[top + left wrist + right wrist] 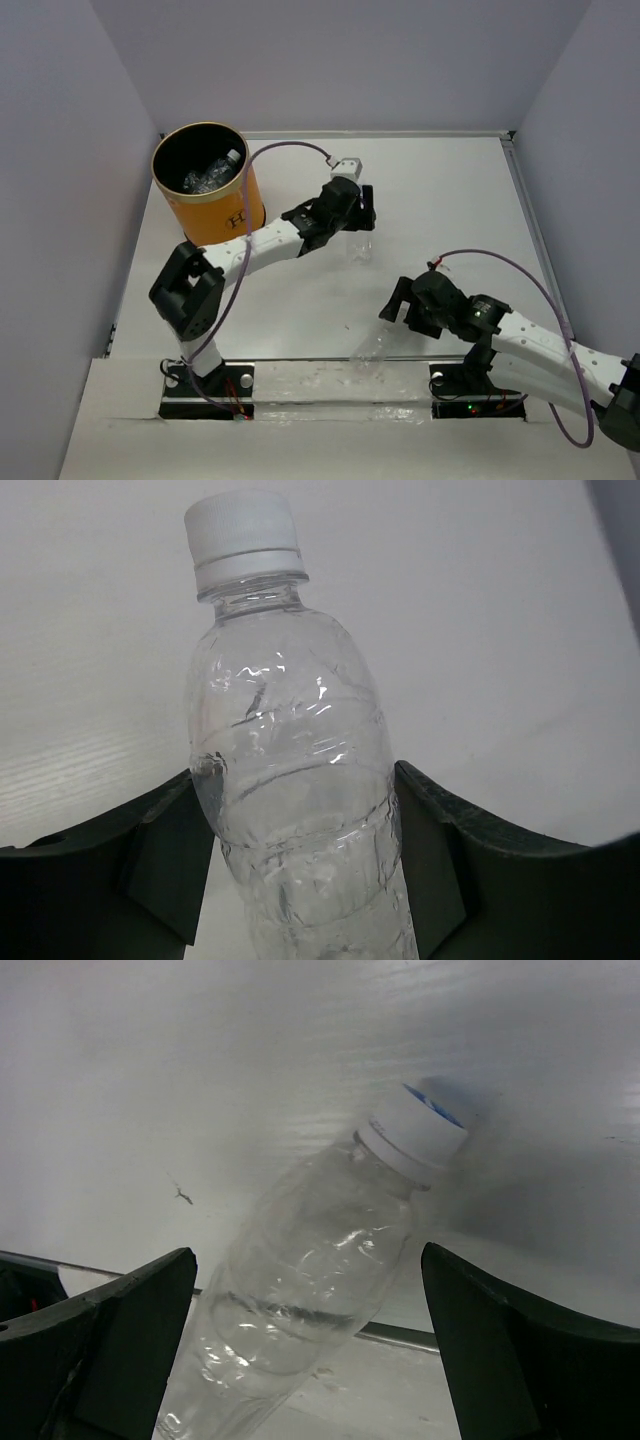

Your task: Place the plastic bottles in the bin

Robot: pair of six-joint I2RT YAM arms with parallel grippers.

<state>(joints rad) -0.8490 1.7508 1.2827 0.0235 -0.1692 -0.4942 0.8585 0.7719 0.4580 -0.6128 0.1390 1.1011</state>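
Observation:
The orange bin point(222, 212) stands at the back left, with clear plastic bottles point(212, 175) lying in its black inside. My left gripper point(355, 222) is to the right of the bin. In the left wrist view my left gripper point(297, 775) is shut on a clear crinkly bottle point(285, 740) with a white cap, both fingers pressing its body. That bottle shows faintly in the top view point(358, 246). My right gripper point(396, 305) is open. In the right wrist view its jaws point(308, 1255) straddle a second clear bottle point(310, 1270) without touching it. That bottle lies near the table's front edge point(368, 350).
Grey walls close in the white table point(450, 200) at the left, back and right. A metal strip point(330, 360) runs along the front edge by the arm bases. Purple cables loop over both arms.

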